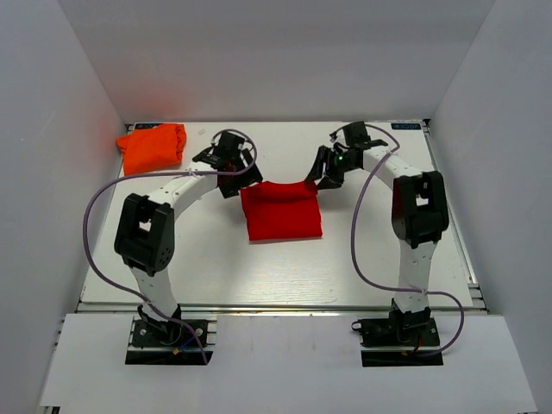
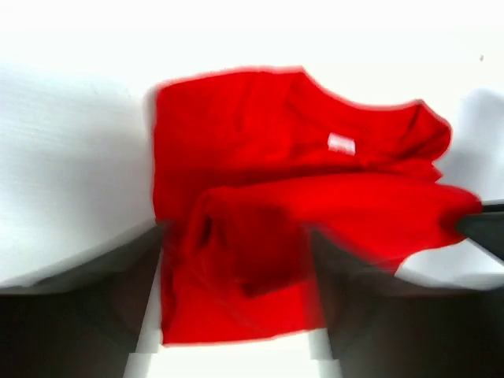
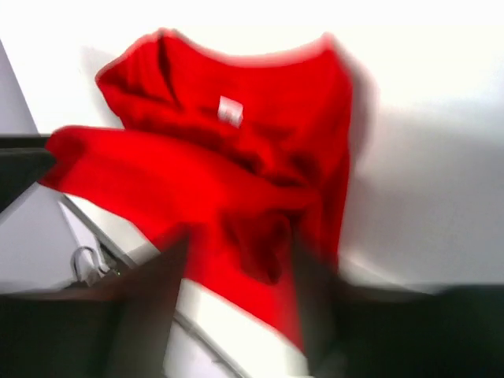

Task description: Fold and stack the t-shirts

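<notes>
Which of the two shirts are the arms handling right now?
The red t-shirt in the middle: the left gripper and right gripper each hold a far corner. The orange t-shirt lies apart at the far left.

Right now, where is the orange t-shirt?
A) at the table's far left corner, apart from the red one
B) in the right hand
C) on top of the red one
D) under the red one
A: the orange t-shirt lies at the far left corner of the table, apart from the red t-shirt mid-table.
</notes>
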